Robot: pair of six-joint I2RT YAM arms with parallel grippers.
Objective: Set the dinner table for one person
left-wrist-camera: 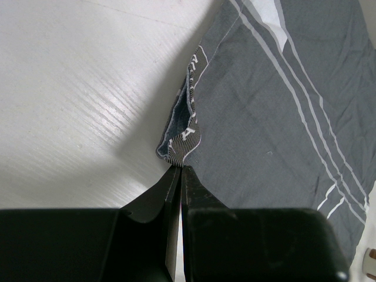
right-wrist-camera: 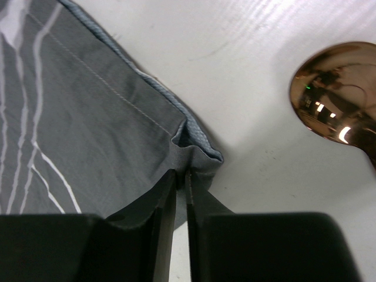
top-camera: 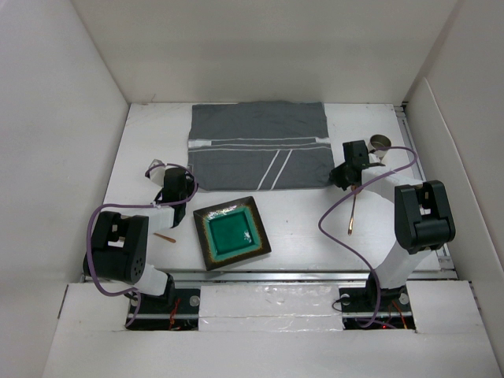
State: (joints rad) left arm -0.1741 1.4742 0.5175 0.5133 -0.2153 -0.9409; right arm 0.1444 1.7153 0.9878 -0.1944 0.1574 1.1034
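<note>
The white dinner table (top-camera: 307, 228) holds a grey striped cloth mat (top-camera: 260, 142) lying flat at the back middle. My left gripper (top-camera: 183, 179) is at the mat's near left corner. In the left wrist view the left gripper (left-wrist-camera: 180, 168) is shut, with the curled-up mat corner (left-wrist-camera: 179, 150) pinched at its tips. My right gripper (top-camera: 340, 175) is at the near right corner. In the right wrist view the right gripper (right-wrist-camera: 181, 172) is shut on the bunched mat corner (right-wrist-camera: 197, 150).
A square green plate with a dark rim (top-camera: 231, 233) lies in the front middle. A copper spoon (top-camera: 352, 213) lies right of it, its bowl (right-wrist-camera: 338, 97) close to my right gripper. A small cup is at back right. A copper piece of cutlery lies front left.
</note>
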